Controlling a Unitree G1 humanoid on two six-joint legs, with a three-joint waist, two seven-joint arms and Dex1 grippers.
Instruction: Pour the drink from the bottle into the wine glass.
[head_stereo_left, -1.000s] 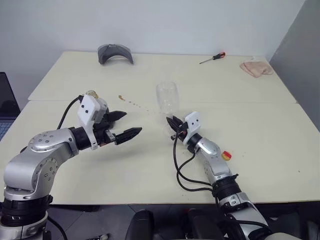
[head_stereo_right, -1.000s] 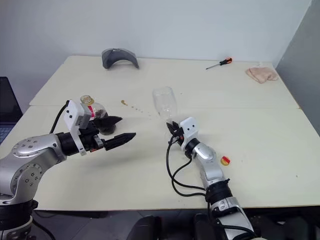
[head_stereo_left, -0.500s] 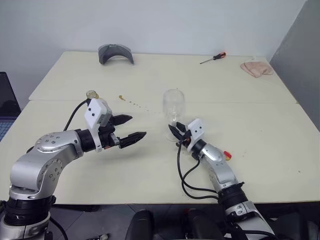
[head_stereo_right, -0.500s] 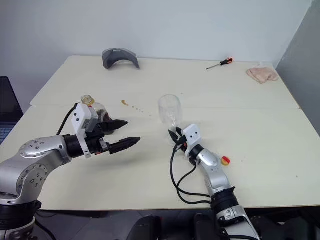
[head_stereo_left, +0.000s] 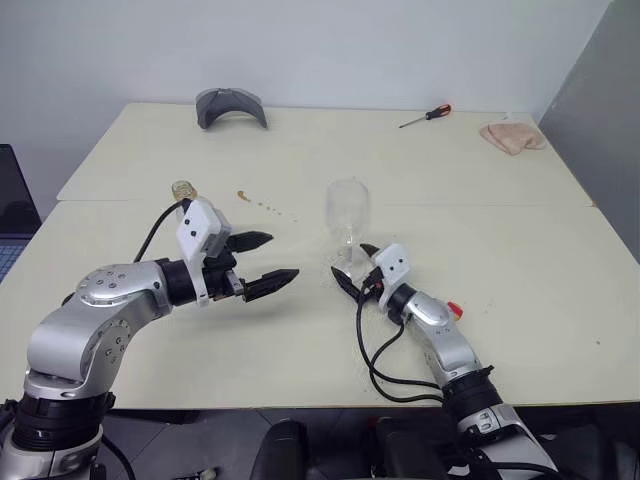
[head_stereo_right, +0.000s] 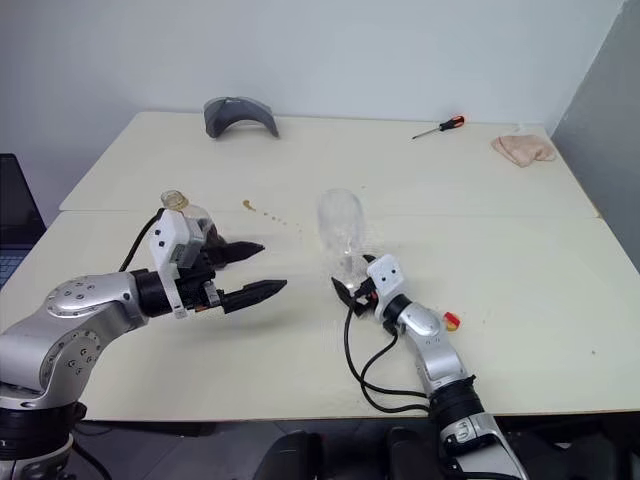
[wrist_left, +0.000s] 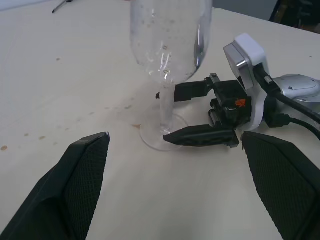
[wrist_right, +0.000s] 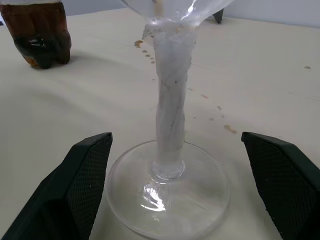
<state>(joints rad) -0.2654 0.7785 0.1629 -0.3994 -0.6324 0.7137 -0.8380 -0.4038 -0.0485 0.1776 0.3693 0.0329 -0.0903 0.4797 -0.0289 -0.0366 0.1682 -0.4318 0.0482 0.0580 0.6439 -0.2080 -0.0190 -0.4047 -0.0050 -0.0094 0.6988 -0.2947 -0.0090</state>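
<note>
Cream laminate covers the broad table (head_stereo_left: 520, 250), matt and smooth, speckled with small brown drops (head_stereo_left: 262, 203) that run towards the wine glass (head_stereo_left: 347, 215). That glass stands upright near the table's middle, clear and thin-walled, its rounded bowl empty but flecked with droplets, its narrow stem rising from a flat round foot. The left gripper (head_stereo_left: 262, 262), two tapering black fingers, hangs spread and empty above the table between the glass and the bottle (head_stereo_right: 183, 213), which stands just behind that arm's wrist: squat clear plastic, uncapped, dark drink low in its lobed base. The right gripper (head_stereo_left: 352, 270) is released, its black fingers (wrist_right: 90, 175) splayed either side of the stem and low over the foot, touching nothing that I can see. Beside its forearm lies the small yellow cap (head_stereo_right: 451, 321) with its red ring. The likeliest trouble, in my judgement, is that a finger catches the stem or foot as this arm pulls back and tips so top-heavy a glass. The bottle's slick, rounded body could also slip or squash in a hard grip.
</note>
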